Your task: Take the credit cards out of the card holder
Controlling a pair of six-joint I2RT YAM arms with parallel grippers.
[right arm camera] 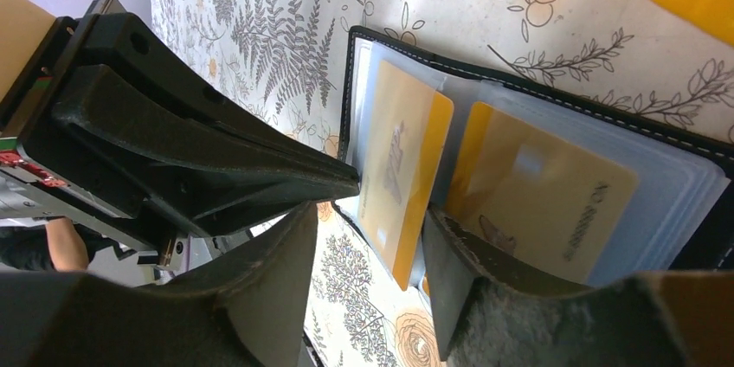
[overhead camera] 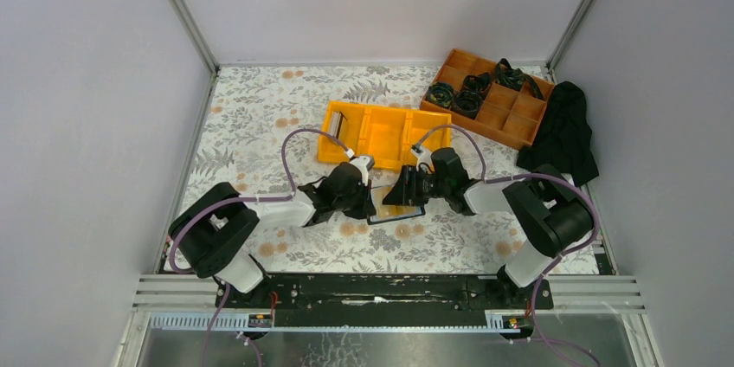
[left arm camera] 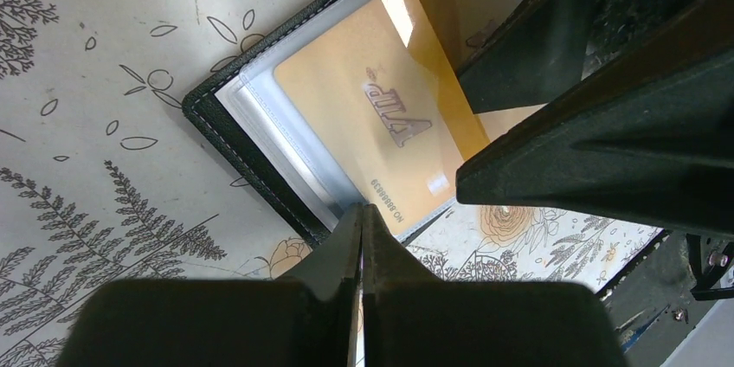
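Note:
The black card holder (overhead camera: 396, 211) lies open on the floral table between both arms, its clear sleeves up. A gold VIP card (left arm camera: 372, 116) sits in the left sleeve, and its end sticks out past the sleeve (right arm camera: 402, 168). A second gold card (right arm camera: 545, 194) fills the right sleeve. My left gripper (left arm camera: 362, 215) is shut, its tips pressing on the holder's edge (left arm camera: 234, 138). My right gripper (right arm camera: 368, 254) is open, its fingers (left arm camera: 606, 142) either side of the VIP card's protruding corner, with gaps on both sides. A silver card (overhead camera: 335, 127) rests in the yellow bin.
The yellow three-compartment bin (overhead camera: 372, 133) lies just behind the grippers. A brown divided tray (overhead camera: 489, 99) with black straps stands at the back right, with a black cloth (overhead camera: 563, 133) beside it. Grey walls close in three sides.

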